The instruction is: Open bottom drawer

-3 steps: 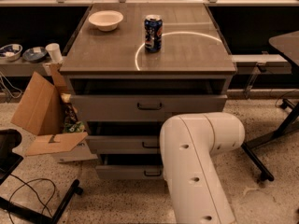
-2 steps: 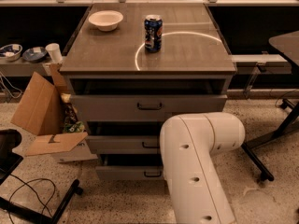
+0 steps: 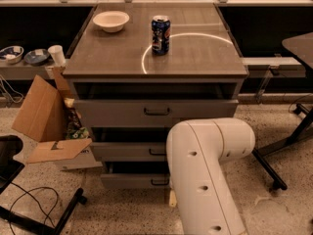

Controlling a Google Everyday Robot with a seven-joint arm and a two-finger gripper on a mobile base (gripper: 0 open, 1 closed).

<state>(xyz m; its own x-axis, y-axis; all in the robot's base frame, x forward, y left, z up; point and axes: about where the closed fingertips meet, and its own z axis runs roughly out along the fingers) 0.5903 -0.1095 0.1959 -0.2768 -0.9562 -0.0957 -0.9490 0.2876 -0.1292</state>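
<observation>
The arm and all three drawers lie as they did one second ago. Nearest to the camera is the big white arm, which fills the lower right part of the view. The gripper is mostly hidden behind it, low in front of the cabinet, and only one pale yellow finger shows at the arm's left edge, so I cannot tell if it is released or clenched.

Just left of the arm is the bottom drawer, close to the floor, with its right end covered. A dark gap shows above its front, so I judge it is only a little open at most. Its small dark handle is at the arm's edge. This bar is the place to hold. The drawer should be stiff and slide straight, and probably not heavy.

Above come the middle drawer and the top drawer. Farther, on the cabinet top, stand a blue can and a white bowl.
</observation>
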